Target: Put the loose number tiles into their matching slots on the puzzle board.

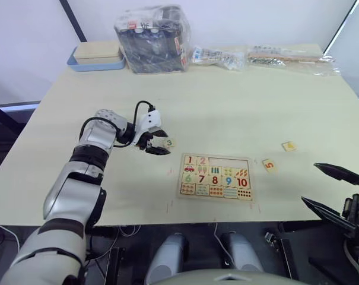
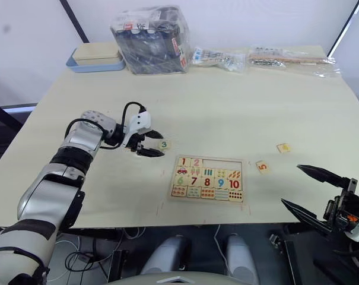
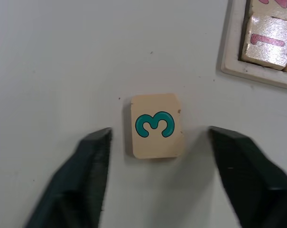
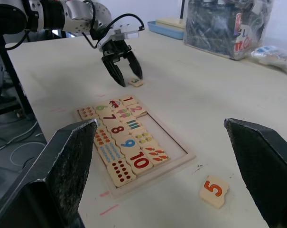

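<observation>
The puzzle board [image 1: 251,178] lies near the table's front edge, with tiles 1 and 2 seated in its top row. The other slots [image 1: 231,162] of that row are bare wood. Tile 3 [image 3: 156,126] lies flat on the table just left of the board. My left gripper [image 1: 163,144] is open, its fingers [image 3: 93,152] on either side of tile 3 without touching it. To the right of the board lie tile 5 [image 1: 269,165] and, farther back, tile 4 [image 1: 289,145]. Off the table's front right corner, my right gripper [image 1: 310,183] is open and holds nothing.
A blue tray with a beige lid [image 1: 96,57] sits at the back left. Beside it is a clear bag of dark items [image 1: 152,40], and plastic packets [image 1: 286,57] line the back edge. Small red marks [image 4: 107,209] dot the table around the board.
</observation>
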Robot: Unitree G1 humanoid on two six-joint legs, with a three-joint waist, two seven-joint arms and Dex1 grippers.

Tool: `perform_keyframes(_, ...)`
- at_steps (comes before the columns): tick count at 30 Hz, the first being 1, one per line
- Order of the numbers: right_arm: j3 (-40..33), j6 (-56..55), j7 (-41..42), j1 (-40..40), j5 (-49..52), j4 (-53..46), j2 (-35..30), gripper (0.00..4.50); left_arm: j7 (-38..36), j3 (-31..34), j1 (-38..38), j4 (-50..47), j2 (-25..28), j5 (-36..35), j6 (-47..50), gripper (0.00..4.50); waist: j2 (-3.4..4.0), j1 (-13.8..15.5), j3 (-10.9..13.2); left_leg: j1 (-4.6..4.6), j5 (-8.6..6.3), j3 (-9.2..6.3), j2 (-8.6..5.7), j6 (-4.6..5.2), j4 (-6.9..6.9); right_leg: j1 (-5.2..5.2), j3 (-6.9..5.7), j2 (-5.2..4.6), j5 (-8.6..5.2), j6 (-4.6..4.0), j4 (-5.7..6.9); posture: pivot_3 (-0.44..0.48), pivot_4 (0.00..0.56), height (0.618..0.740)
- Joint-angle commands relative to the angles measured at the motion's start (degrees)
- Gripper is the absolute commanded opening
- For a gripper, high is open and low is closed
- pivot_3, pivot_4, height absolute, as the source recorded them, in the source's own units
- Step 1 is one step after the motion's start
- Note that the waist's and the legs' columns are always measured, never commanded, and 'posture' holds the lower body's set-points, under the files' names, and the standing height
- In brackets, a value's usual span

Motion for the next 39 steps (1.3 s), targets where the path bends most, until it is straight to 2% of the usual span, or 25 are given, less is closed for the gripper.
perform_keyframes(1,-1.30,-1.47,-0.05,0.39,0.22,-1.38,0.42,4.50,0.10,0.83,-0.46,0.59,0.04,0.55,-0.85,2.92,0.00,0.00,0.00,0.00,0.00,-0.01,0.00,0.00,0.00,0.00,0.00,0.00,0.00,0.00,0.00,0.000,0.150,0.740)
perform_keyframes(12,0.20,-1.95,-0.32,-1.10,-1.00,-0.17,0.63,4.50,1.61,1.83,1.69,-0.58,0.52,0.38,-0.50,2.92,0.00,0.00,-0.01,0.02,0.00,-0.01,0.00,0.00,0.00,0.00,0.00,0.01,0.00,0.00,0.03,0.000,0.150,0.740)
perform_keyframes(14,0.31,-1.97,-0.25,-1.30,-1.17,0.01,0.63,4.50,1.72,1.88,1.79,-0.53,0.61,0.41,-0.47,2.36,0.00,-0.01,-0.01,0.02,0.00,-0.01,0.00,0.00,0.01,0.00,0.00,0.01,0.00,0.00,0.03,0.000,0.150,0.740)
perform_keyframes(16,0.46,-2.02,-0.21,-1.49,-1.36,0.19,0.65,4.50,1.75,1.90,1.90,-0.55,0.68,0.39,-0.49,1.41,0.00,-0.02,-0.01,0.03,0.00,-0.01,0.00,0.00,0.01,0.00,0.00,0.01,0.00,0.00,0.04,0.000,0.150,0.740)
perform_keyframes(18,0.73,-2.12,-0.25,-1.70,-1.57,0.34,0.71,4.50,1.79,1.97,1.99,-0.67,0.72,0.32,-0.44,0.95,0.00,-0.02,-0.01,0.03,0.00,-0.01,0.00,0.00,0.01,0.00,0.00,0.01,0.00,0.00,0.04,0.000,0.150,0.740)
perform_keyframes(24,1.38,-2.62,-0.47,-1.77,-2.10,0.22,1.21,4.50,1.20,3.44,2.48,-5.20,1.69,-1.24,1.55,0.96,0.00,-0.03,-0.01,0.03,0.00,-0.02,0.00,0.00,0.01,0.00,0.00,0.01,0.00,0.00,0.04,0.000,0.150,0.740)
perform_keyframes(32,1.16,-3.04,-1.24,-1.57,-2.43,-0.12,1.73,4.50,-8.13,2.11,2.95,-31.22,6.64,-4.35,17.12,0.96,-0.02,0.05,0.00,-0.01,0.00,-0.06,0.01,0.00,0.02,-0.01,0.00,0.00,0.00,-0.01,0.04,0.000,0.150,0.740)
perform_keyframes(39,1.86,-3.71,-1.91,-1.64,-2.88,-0.03,2.13,4.50,-12.94,-7.49,-5.11,-46.44,7.63,1.73,28.69,0.96,-0.03,0.05,0.01,-0.04,0.00,-0.09,0.00,0.00,0.04,0.02,-0.01,0.04,0.00,0.00,0.03,0.000,0.150,0.740)
